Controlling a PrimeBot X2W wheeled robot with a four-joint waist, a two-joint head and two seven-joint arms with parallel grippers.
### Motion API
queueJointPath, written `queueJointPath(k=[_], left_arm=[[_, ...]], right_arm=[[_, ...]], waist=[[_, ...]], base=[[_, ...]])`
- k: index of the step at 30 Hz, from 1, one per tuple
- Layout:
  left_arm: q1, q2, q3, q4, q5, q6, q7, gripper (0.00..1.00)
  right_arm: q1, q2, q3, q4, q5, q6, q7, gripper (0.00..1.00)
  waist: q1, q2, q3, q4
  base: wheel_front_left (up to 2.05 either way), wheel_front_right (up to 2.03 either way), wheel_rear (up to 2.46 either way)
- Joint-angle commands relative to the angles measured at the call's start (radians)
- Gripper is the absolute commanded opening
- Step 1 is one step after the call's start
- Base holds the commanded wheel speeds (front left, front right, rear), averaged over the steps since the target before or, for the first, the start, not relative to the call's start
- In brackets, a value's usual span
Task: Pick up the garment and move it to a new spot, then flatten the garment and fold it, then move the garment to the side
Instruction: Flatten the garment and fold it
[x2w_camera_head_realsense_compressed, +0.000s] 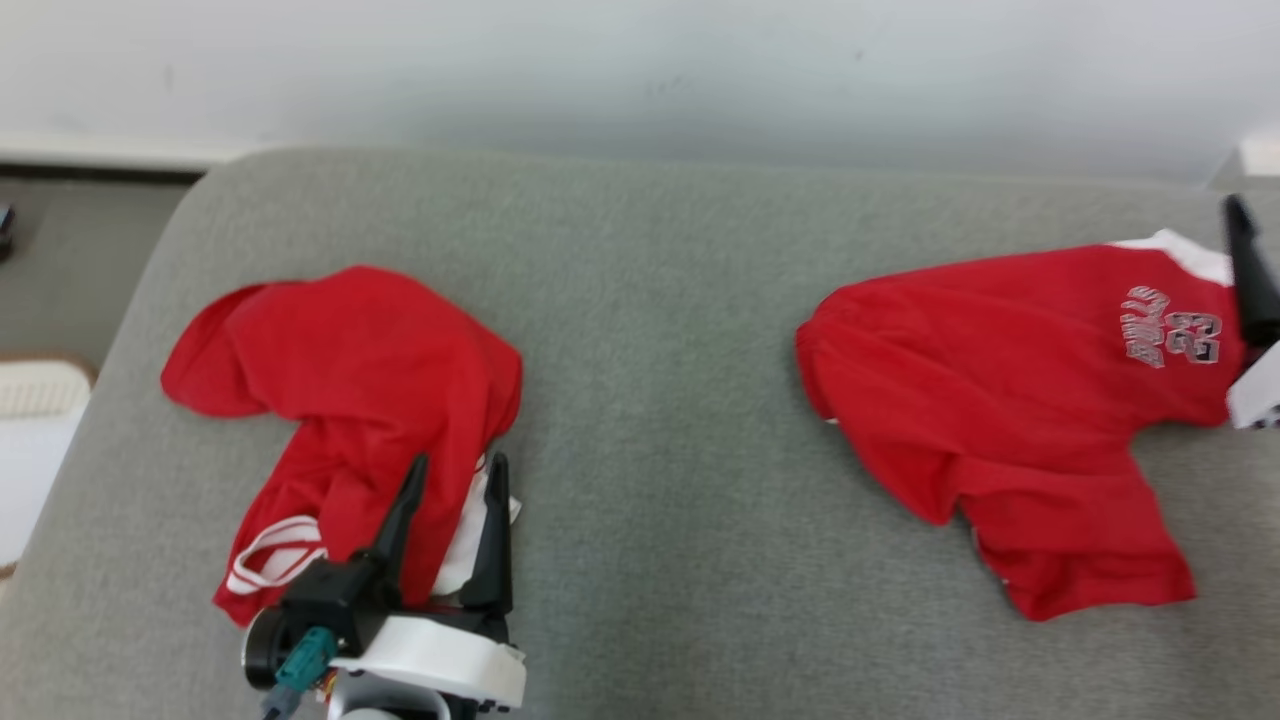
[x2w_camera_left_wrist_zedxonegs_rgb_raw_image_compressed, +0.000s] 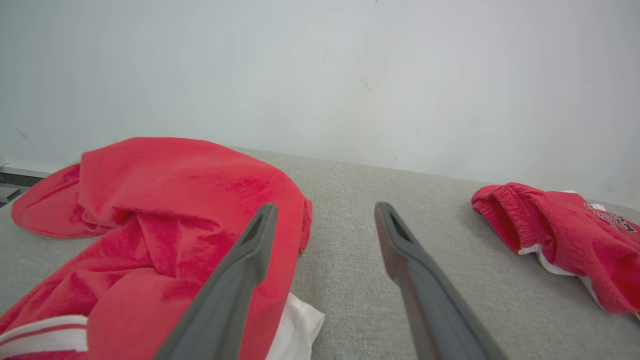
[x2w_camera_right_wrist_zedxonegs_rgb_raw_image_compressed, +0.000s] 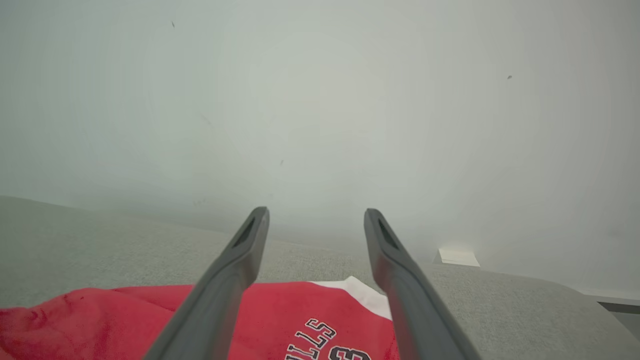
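Garment count: two, both red, on one grey cushion (x2w_camera_head_realsense_compressed: 660, 340). Crumpled garment (x2w_camera_head_realsense_compressed: 350, 390) sits lower left, printed garment (x2w_camera_head_realsense_compressed: 1010, 400) at right. Two grippers, jaws apart on both: left gripper (x2w_camera_head_realsense_compressed: 458, 462) over the crumpled one, right gripper (x2w_camera_right_wrist_zedxonegs_rgb_raw_image_compressed: 316, 214) by the print.

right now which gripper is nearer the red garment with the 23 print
Right. The right gripper, jaws open, sits at the printed garment's white-trimmed edge, by the 23. The left gripper, jaws open too, is over the other red garment, across the grey cushion.
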Motion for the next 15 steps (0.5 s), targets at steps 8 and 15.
queueJointPath(k=[8,15], left_arm=[[0.06,0.004,0.03,0.009,-0.019,-0.015,-0.001,1.0],[0.104,0.004,0.041,0.01,-0.023,-0.02,-0.001,1.0]], right_arm=[[0.253,0.039,-0.101,-0.288,-0.02,0.0,-0.007,1.0],[0.577,0.142,-0.292,-0.48,-0.121,0.0,-0.006,1.0]], waist=[[-0.0001,0.0,-0.159,-0.117],[-0.0001,0.0,-0.211,-0.152]], base=[[0.0,0.0,0.0],[0.0,0.0,0.0]])
